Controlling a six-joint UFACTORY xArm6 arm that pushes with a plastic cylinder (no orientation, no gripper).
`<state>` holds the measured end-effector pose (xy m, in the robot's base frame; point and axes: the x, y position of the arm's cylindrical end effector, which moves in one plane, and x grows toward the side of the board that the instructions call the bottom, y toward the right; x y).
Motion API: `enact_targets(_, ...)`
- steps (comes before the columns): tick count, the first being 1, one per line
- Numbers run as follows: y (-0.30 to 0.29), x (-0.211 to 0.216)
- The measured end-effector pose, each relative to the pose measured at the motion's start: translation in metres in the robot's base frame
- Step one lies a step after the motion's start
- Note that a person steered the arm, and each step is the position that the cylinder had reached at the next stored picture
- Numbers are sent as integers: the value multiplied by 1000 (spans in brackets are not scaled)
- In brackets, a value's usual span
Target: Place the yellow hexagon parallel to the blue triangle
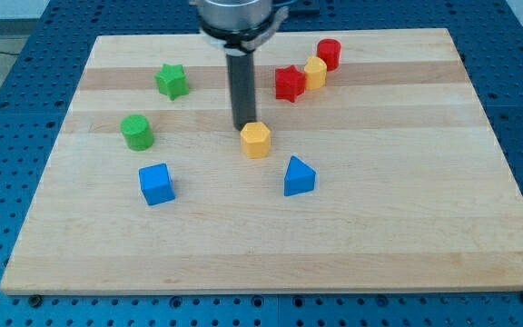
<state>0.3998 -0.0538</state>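
Yellow hexagon [255, 140] lies near the blue triangle [299, 176], at its 10 o'clock; my tip [243, 127], a bare rod grasping nothing, touches the hexagon's 11 o'clock edge; final alignment seemingly remains.

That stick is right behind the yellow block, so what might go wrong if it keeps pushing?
My tip sits at the upper-left edge of the yellow hexagon, off centre, so the block may spin or slip aside. A long push toward the view's bottom right might also knock the blue triangle.
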Motion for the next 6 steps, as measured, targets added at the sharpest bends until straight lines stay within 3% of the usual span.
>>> enact_targets(1,7,31)
enact_targets(3,120,25)
enact_targets(4,89,13)
enact_targets(5,45,30)
enact_targets(6,106,52)
